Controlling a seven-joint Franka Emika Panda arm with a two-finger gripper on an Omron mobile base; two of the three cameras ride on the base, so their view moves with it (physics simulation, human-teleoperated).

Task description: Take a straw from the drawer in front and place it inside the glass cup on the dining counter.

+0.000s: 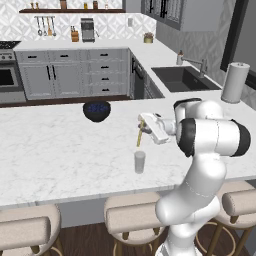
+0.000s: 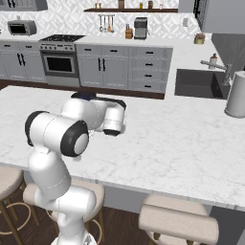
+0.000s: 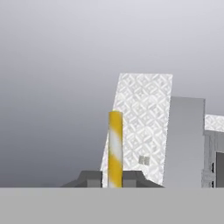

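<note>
Straw [image 1: 140, 137] is pinched in the fingers [image 3: 94, 178] right above the cup [image 1: 139, 162] on the tabletop [image 1: 60, 150], so only the drop-in is left.

Hidden in the right base view behind the arm's white links: most of the dark bowl [image 2: 85, 95], a sliver showing at 12 o'clock of the elbow. Cut off by the grey band in the hand view: lower end of the straw [image 3: 115, 148], pinched between the closed gripper [image 3: 112, 178] fingertips. Too small to tell in the left base view: whether the straw tip sits inside the glass cup [image 1: 139, 162] or just above its rim. Cropped at 3 o'clock: paper towel roll [image 2: 236, 94].
</note>
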